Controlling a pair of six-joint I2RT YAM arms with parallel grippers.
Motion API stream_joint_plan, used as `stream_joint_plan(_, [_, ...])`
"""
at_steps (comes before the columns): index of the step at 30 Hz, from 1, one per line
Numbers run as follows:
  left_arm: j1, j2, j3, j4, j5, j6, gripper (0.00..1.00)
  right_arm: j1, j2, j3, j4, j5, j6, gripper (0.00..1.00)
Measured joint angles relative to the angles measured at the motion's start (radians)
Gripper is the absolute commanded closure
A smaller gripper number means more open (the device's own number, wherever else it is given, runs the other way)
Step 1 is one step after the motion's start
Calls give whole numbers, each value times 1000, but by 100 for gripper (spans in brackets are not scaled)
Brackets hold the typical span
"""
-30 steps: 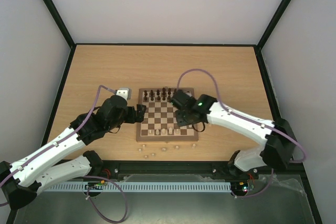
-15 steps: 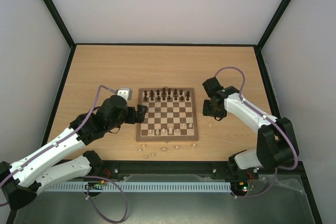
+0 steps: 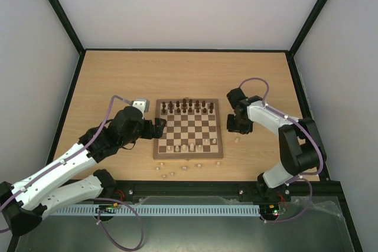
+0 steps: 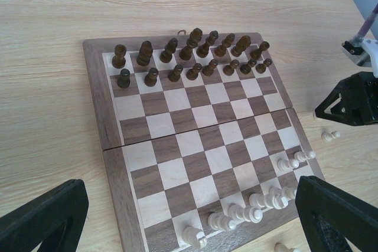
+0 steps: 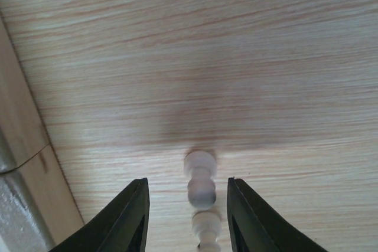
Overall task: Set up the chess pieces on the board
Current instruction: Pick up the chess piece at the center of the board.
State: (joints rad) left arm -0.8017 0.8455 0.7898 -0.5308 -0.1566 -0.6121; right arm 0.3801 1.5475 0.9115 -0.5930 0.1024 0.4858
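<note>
Jaws of the right gripper (image 5: 186, 182) hang partly open and empty above the table (image 5: 236, 57) just right of the board (image 4: 96, 104), a toppled pale pawn (image 5: 201, 188) lying between the two fingers, its long axis running along them, not across the gap.

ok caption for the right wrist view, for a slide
Open right gripper over a pale chess piece on the table.

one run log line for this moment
left gripper open at board left edge | right gripper open over pale piece on table, right of board | dark pieces on far two rows | pale pieces partly placed
</note>
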Motion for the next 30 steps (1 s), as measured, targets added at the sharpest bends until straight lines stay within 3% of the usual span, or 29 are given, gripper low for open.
stream_joint_plan(5, [6, 0, 0, 2, 8, 4, 1, -35, 13, 0, 18, -6, -13, 74])
stream_joint_plan(13, [27, 9, 0, 8, 28, 12, 1, -42, 34, 0, 24, -17, -19, 79])
stream_joint_plan(18, [34, 11, 0, 15, 37, 18, 1, -42, 34, 0, 24, -23, -27, 92])
stream_joint_plan(30, [35, 19, 0, 17, 44, 19, 1, -39, 7, 11, 10, -29, -31, 96])
